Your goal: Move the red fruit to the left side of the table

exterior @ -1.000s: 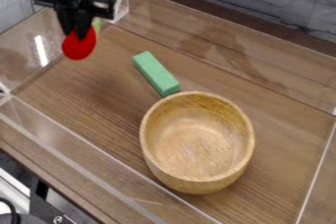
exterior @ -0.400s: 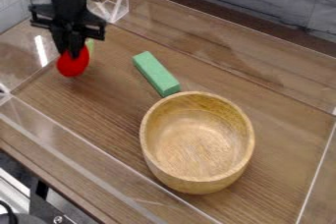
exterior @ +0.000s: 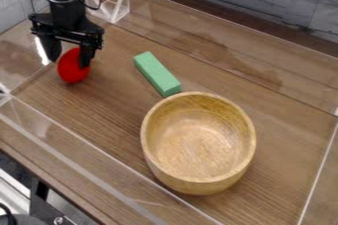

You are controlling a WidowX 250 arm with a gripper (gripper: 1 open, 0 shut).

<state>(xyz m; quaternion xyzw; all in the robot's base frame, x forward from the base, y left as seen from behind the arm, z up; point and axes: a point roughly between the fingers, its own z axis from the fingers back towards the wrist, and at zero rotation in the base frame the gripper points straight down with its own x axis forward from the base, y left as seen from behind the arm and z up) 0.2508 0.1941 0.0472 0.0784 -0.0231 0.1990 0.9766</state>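
Between our jaws: red fruit (exterior: 73, 67) on desk (exterior: 224, 61) | jaws spread, not pinching | risk: fruit rolls if nudged lifting off.

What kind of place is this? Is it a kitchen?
Probably not a kitchen: more likely a robot test bench. A wood-grain table is fenced by clear plastic walls, and a robot gripper hangs over a red fruit, near a wooden bowl.

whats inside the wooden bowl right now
Nothing shows inside the wooden bowl: its bare wood floor and far inner wall are visible. The near rim hides a strip of the near inner wall. The red fruit lies outside, far left.
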